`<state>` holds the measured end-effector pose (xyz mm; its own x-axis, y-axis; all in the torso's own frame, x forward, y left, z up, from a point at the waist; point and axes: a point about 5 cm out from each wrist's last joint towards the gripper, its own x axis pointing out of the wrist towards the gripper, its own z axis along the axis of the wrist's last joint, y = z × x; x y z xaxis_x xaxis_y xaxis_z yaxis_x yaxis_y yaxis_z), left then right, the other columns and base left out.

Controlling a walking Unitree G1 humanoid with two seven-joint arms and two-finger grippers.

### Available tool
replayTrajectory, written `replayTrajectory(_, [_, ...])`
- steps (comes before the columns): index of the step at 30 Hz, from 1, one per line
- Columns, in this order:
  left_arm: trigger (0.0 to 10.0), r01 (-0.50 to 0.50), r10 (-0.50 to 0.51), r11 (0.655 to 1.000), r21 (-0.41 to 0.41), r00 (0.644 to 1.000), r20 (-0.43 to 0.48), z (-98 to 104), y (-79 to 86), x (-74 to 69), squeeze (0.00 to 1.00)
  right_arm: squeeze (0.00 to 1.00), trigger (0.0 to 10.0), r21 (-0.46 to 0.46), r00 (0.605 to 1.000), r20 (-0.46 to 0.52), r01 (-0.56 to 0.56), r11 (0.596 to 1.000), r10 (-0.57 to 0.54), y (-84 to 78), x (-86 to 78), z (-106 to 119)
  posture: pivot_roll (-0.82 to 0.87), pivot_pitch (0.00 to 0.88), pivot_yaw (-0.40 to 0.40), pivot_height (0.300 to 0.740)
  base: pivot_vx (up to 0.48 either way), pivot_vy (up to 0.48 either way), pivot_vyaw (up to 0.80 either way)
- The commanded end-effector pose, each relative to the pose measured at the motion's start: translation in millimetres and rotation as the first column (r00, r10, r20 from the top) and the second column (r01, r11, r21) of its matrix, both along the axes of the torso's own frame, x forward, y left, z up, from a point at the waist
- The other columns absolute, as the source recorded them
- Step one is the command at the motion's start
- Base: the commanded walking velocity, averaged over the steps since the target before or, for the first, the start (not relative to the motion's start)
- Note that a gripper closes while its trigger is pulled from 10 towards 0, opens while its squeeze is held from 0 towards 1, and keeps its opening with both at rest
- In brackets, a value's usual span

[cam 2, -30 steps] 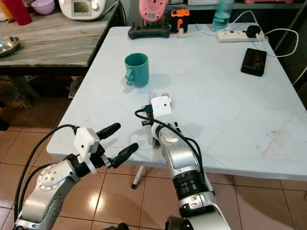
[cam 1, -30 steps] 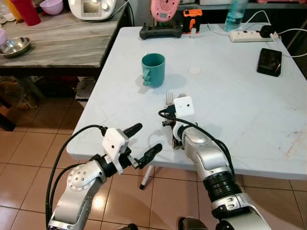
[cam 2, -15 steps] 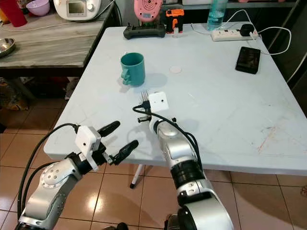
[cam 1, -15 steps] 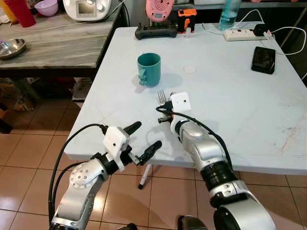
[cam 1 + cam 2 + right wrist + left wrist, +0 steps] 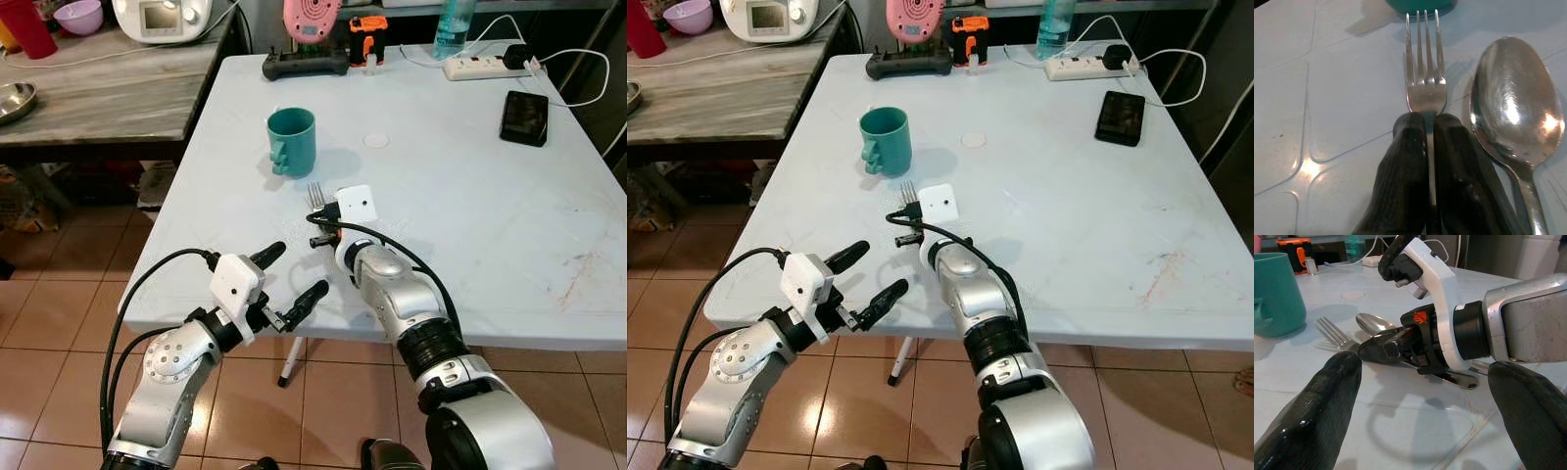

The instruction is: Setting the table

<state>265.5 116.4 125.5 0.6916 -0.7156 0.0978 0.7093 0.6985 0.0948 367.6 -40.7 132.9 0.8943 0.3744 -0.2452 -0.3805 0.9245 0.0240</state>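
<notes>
Our right gripper [image 5: 1429, 147] reaches forward, low and flat, both black fingers pressed close together around a thin handle. Our left gripper [image 5: 286, 286] hangs out ahead of the bent left arm, fingers [image 5: 1317, 411] spread wide apart, gripping nothing.

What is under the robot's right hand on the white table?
Under the right end effector lie a fork, pinched by its handle between the fingers, and a spoon beside it, both on the white table. The handles run back beneath the wrist, so their ends are hidden.
</notes>
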Motion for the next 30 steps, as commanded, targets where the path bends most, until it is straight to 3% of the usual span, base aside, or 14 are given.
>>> replayTrajectory(1, [10.0,-0.045,0.045,0.999,0.022,0.999,0.0,-2.5,6.9,3.0,0.0,0.0,9.3,-0.014,0.996,-0.027,-0.083,0.996,0.082,20.3,-8.1,-7.7,-0.16,0.164,0.087,0.74,0.0,0.0,0.0])
replayTrajectory(2, [10.0,-0.062,0.062,0.998,0.022,0.998,0.002,-2.6,8.1,4.5,0.0,0.0,10.0,-0.023,0.996,-0.021,-0.086,0.996,0.086,20.5,-9.3,-8.8,-0.16,0.164,0.087,0.74,0.0,0.0,0.0])
replayTrajectory(7, [10.0,-0.15,0.15,0.988,0.038,0.989,0.014,-4.3,16.7,13.6,0.0,0.0,10.0,-0.049,0.997,0.022,-0.07,0.996,0.071,13.8,-13.2,-13.0,-0.16,0.164,0.085,0.74,0.0,0.0,0.0])
replayTrajectory(9, [10.0,-0.212,0.212,0.976,0.055,0.977,0.018,-6.3,26.7,20.8,0.0,0.0,10.0,-0.057,0.999,0.051,-0.017,0.998,0.02,-1.2,-15.1,-15.5,-0.16,0.164,0.085,0.74,0.0,0.0,0.0])
replayTrajectory(13, [10.0,-0.243,0.242,0.968,0.062,0.97,0.019,-7.4,33.5,23.8,0.0,0.0,10.0,-0.061,0.999,0.053,0.005,0.998,-0.002,-9.4,-16.8,-17.9,-0.17,0.162,0.086,0.74,0.0,0.0,0.0])
replayTrajectory(18, [10.0,-0.319,0.318,0.944,0.082,0.948,0.024,-10.0,53.7,30.9,0.0,0.0,10.0,-0.061,0.998,0.043,0.051,0.997,-0.048,-24.3,-21.9,-25.0,-0.18,0.159,0.09,0.74,0.0,0.0,0.0])
replayTrajectory(26, [10.0,-0.326,0.324,0.941,0.086,0.945,0.034,-11.4,61.7,33.2,0.0,0.0,10.0,-0.078,0.998,0.049,0.047,0.996,-0.043,-27.7,-27.9,-28.8,-0.19,0.156,0.089,0.74,0.0,0.0,0.0])
replayTrajectory(30, [10.0,-0.32,0.318,0.944,0.08,0.948,0.036,-12.4,58.9,32.6,0.0,0.0,10.0,-0.055,0.999,0.036,0.025,0.998,-0.023,-18.7,-22.3,-25.4,-0.18,0.156,0.086,0.74,0.0,0.0,0.0])
